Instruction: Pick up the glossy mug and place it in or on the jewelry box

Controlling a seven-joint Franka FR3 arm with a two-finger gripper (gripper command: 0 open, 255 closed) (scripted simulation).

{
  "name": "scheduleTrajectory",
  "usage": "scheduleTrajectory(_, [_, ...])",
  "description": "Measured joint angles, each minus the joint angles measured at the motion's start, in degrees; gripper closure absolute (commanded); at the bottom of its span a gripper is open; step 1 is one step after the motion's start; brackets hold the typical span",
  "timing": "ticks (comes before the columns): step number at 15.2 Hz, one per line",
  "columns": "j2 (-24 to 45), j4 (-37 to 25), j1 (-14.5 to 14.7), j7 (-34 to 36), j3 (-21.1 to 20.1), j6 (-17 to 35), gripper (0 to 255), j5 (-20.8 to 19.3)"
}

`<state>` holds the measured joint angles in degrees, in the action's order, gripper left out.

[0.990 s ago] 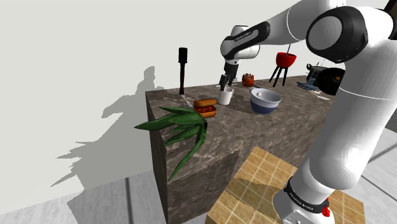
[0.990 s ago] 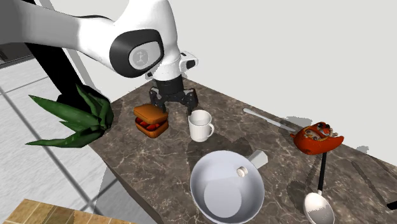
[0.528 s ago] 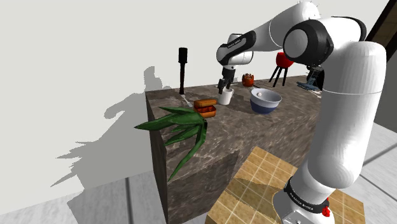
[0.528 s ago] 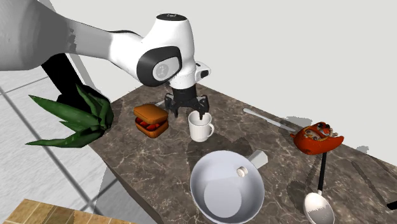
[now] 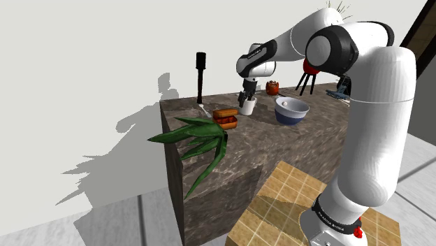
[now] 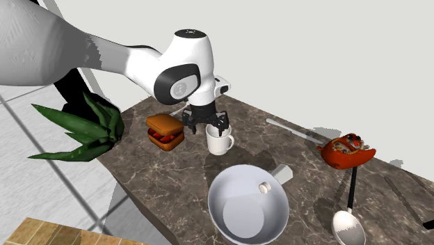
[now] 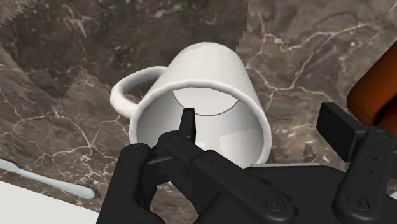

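Observation:
A white glossy mug stands upright on the dark marble counter, its handle turned away from the jewelry box. The jewelry box is orange-brown, its lid raised over a red inside, and sits close beside the mug. My gripper is open and low over the mug's rim. One finger reaches inside the mug. The other finger stands outside the wall, on the jewelry box's side. Neither finger presses the wall.
A deep blue-and-white bowl stands near the mug. A green spiky plant overhangs the counter's end. A red bowl on a black stand, a spoon and a tall black grinder stand farther off.
The gripper has moved from the gap between jewelry box and mug onto the mug and come down, so one finger is now inside the rim. The jaws stay open; the mug has not moved.

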<state>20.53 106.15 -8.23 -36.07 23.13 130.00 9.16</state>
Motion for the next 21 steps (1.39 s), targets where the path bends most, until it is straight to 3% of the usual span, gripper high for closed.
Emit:
scheduleTrajectory(3, [0.04, -0.01, -0.01, -0.01, -0.01, 0.04, 0, 0.02])
scheduleTrajectory(4, [0.04, -0.01, -0.01, -0.01, -0.01, 0.04, 255, 0.02])
scheduleTrajectory(14, [0.04, 0.00, -0.01, -0.02, -0.01, 0.03, 255, 0.02])
scheduleTrajectory(21, [-2.00, -1.85, 0.40, 0.78, 0.48, -3.67, 255, -1.15])
